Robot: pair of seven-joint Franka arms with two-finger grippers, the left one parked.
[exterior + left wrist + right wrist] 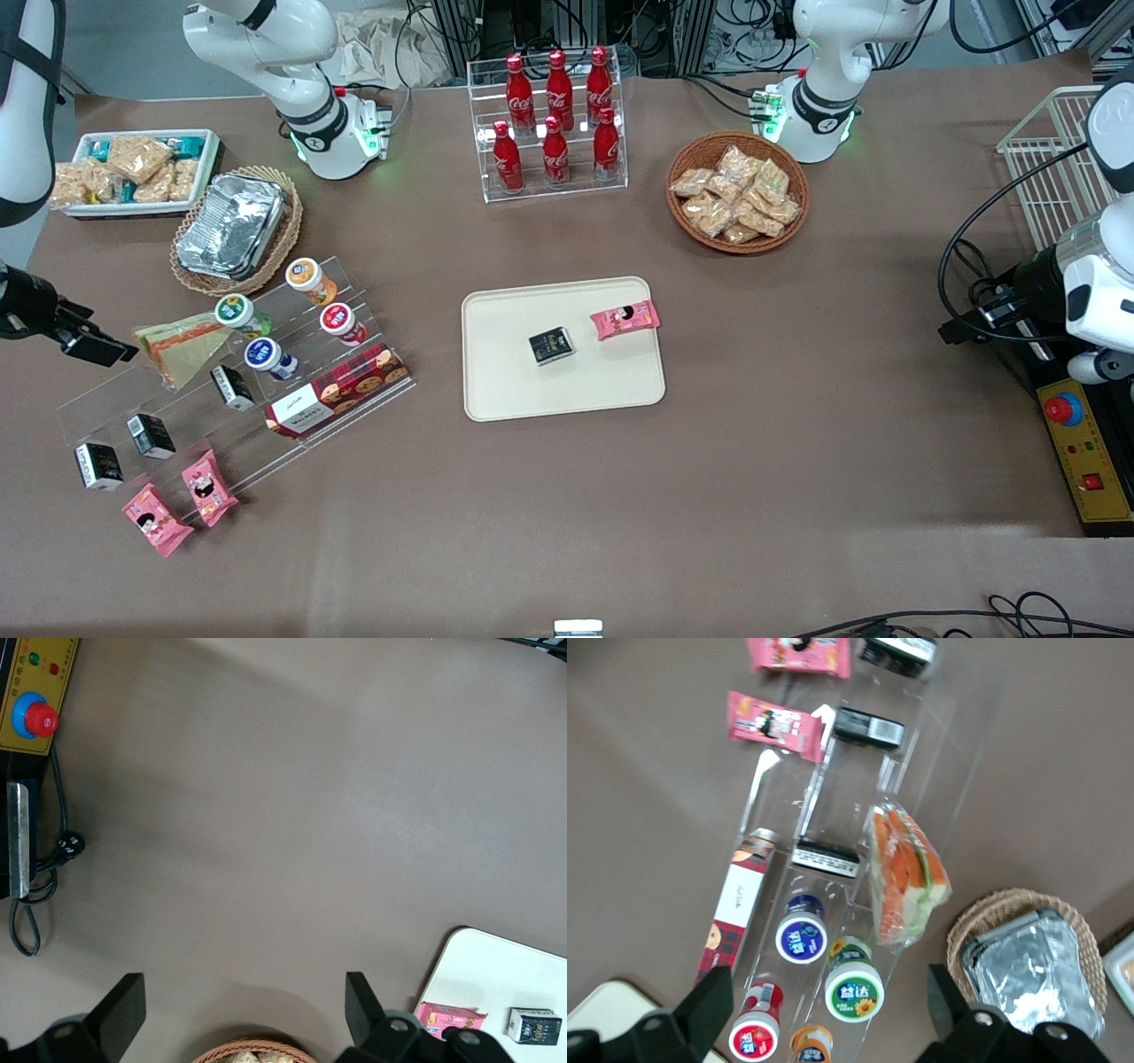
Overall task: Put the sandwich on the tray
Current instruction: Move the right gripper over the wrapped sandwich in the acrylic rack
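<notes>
The sandwich (pixel 182 347), a clear-wrapped wedge with orange and green filling, lies on the top step of a clear stepped rack (pixel 177 416) toward the working arm's end of the table. In the right wrist view the sandwich (pixel 905 875) lies ahead of the jaws, above a green-lidded jar (pixel 854 989). My gripper (pixel 99 347) hovers high above the rack, open and empty; its fingers (pixel 709 1003) stand wide apart over the rack's jars (pixel 828 988). The cream tray (pixel 567 390) lies mid-table and holds a black box (pixel 551 345) and a pink packet (pixel 625 319).
The rack also holds jars, black boxes and a red biscuit box (pixel 338 390). Two pink packets (pixel 182 501) lie nearer the front camera. A foil tray in a wicker basket (pixel 232 226), a white snack bin (pixel 133 170), a cola bottle rack (pixel 554 124) and a snack basket (pixel 738 191) stand farther back.
</notes>
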